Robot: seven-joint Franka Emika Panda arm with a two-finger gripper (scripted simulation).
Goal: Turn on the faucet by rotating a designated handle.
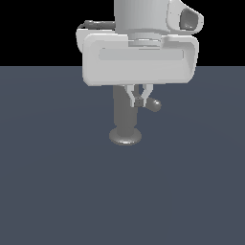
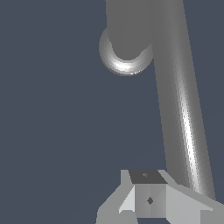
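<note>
The faucet (image 1: 123, 117) is a dull-grey upright cylinder on a wider round base, standing on the dark floor at the middle of the exterior view. Its top is hidden behind the white hand of my arm. The handle (image 1: 154, 104), a thin grey rod with a rounded tip, sticks out toward the exterior view's right. My gripper (image 1: 139, 101) hangs at the rod's height, fingers pressed together with nothing between them. In the wrist view the handle (image 2: 179, 109) runs as a long rod right beside the gripper (image 2: 148, 200), and the faucet (image 2: 124, 65) shows its flared base rim beyond.
A flat dark blue-grey floor (image 1: 57, 182) surrounds the faucet. My arm's white hand (image 1: 139, 60) hangs in front of the faucet's top in the exterior view.
</note>
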